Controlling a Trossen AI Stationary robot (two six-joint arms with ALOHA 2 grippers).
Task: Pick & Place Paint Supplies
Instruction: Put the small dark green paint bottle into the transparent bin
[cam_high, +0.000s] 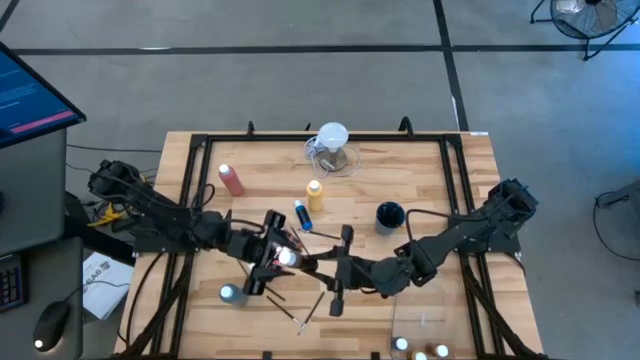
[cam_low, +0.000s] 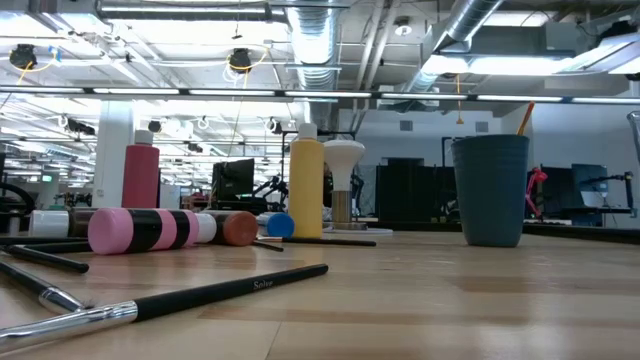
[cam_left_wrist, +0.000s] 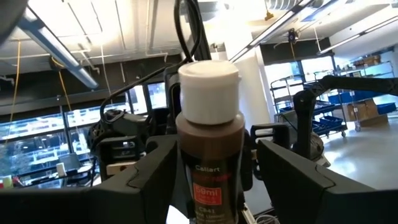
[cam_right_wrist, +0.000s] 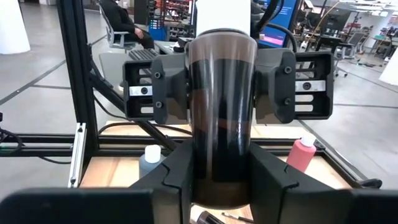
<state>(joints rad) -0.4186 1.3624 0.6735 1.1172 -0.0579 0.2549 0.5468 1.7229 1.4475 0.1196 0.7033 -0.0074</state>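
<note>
"Brown paint, is it, in that small bottle (cam_left_wrist: 210, 130)?"

"Yes: a round, glossy bottle with a ribless white cap and a red label. It is held upright above the middle of the table, clear of the boards."

"Who has it?"

"The right gripper (cam_right_wrist: 221, 174) is clamped on its lower body, narrowly parted, one finger pressed to each side. The left gripper (cam_left_wrist: 211, 162) faces it and brackets the same bottle higher up. Whether it presses or stands just off, I cannot tell."

"And round about?"

"Three tall squeeze bottles. A yellow one (cam_high: 315, 193) and a pink-red one (cam_high: 232, 180) stand upright, and a blue one (cam_high: 301, 215) lies on its side just beyond the grippers. Another large white-capped bottle (cam_high: 229, 293) stands near the left arm. Three more white caps (cam_high: 420, 350) show at the near edge on the right."

"Brushes?"

"Thin dark ones (cam_high: 290, 310) with metal ferrules lie crossed below the grippers. At least two, but I cannot count them surely."

"The rest?"

"One dark blue cup (cam_high: 389, 215), smooth and tapered. One lamp with a round white bulb at the far edge. The table (cam_high: 430, 180) is pale wood in strips, framed by black rails."
</note>
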